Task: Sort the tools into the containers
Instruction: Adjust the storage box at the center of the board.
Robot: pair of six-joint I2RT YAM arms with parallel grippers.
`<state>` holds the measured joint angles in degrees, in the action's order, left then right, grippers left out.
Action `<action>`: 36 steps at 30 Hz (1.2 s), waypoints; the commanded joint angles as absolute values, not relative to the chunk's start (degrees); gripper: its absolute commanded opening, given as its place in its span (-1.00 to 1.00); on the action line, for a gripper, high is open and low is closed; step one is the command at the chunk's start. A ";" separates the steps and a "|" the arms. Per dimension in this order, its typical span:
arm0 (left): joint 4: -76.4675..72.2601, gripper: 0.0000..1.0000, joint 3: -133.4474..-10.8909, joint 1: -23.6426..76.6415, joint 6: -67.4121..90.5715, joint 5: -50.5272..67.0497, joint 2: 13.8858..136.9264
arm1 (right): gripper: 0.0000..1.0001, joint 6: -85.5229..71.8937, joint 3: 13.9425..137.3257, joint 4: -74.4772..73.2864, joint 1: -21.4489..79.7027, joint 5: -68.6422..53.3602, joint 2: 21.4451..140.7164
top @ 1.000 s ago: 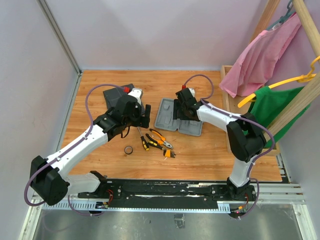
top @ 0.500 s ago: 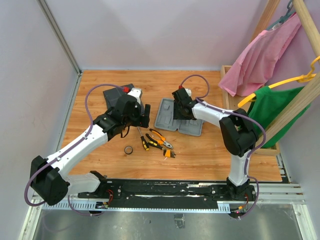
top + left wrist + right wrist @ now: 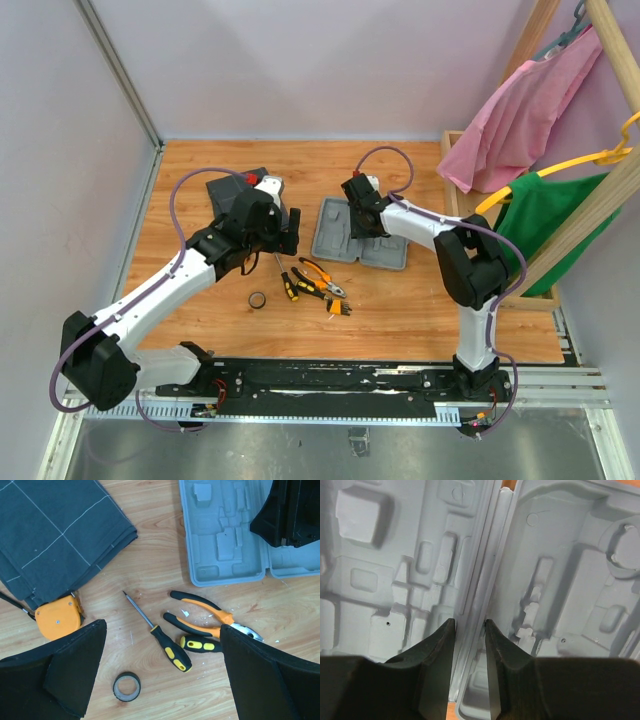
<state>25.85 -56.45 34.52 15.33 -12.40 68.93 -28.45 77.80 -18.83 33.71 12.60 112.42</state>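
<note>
The light-grey case (image 3: 335, 240) lies open in mid table. My right gripper (image 3: 357, 214) (image 3: 470, 622) is down on it, its jaws closing on the raised hinge ridge (image 3: 477, 580) between the two moulded halves. Left of it, my left gripper (image 3: 290, 228) (image 3: 162, 630) hangs wide open above the loose tools, touching none of them. Under it lie the orange-and-black pliers (image 3: 210, 615), two black-and-yellow screwdrivers (image 3: 167, 647) (image 3: 200, 644), the black tape ring (image 3: 126, 686) and the round orange piece (image 3: 57, 620). The dark grey folded cloth lies at the back left. A small orange bit holder (image 3: 338, 307) rests near the pliers.
A wooden rack (image 3: 585, 215) with pink and green clothes on hangers stands along the table's right side. A metal frame post (image 3: 120, 70) and a wall bound the left. The black rail (image 3: 330, 378) with the arm bases runs along the front edge.
My right gripper's jaws have narrowed onto the case's hinge ridge, and its arm has shifted a little to the left. My left arm and the tools have not moved.
</note>
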 commanded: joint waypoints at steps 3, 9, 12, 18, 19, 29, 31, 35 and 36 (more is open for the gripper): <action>25.24 0.99 -56.25 33.60 15.64 -11.43 69.68 | -0.47 -20.47 81.62 -19.99 33.47 12.27 115.09; 25.31 0.99 -56.29 33.23 15.73 -11.25 69.80 | -0.52 -14.30 83.30 -18.98 32.56 8.62 115.71; 25.39 0.99 -56.26 33.15 15.73 -11.40 69.79 | -0.52 -14.93 82.99 -18.98 31.98 8.69 115.31; 25.39 0.99 -56.25 32.96 15.73 -11.80 69.61 | -0.29 -14.40 83.70 -18.58 31.29 7.48 112.09; 25.33 0.99 -56.25 32.89 15.73 -11.98 69.53 | -0.21 -13.93 84.02 -18.67 31.23 7.49 111.12; 25.44 0.99 -56.00 31.79 16.64 -14.90 68.23 | 0.18 -10.90 76.88 -16.32 31.19 3.80 96.09; 25.21 0.99 -55.76 31.73 17.07 -16.00 67.46 | 0.24 -10.98 73.96 -15.93 31.15 3.81 92.38; 24.22 0.99 -55.12 31.73 18.64 -17.60 66.13 | 0.33 -11.54 67.72 -15.49 31.16 4.72 84.82; 24.15 0.99 -55.03 31.67 19.48 -17.97 65.91 | 0.35 -11.74 65.89 -15.23 31.15 4.63 82.74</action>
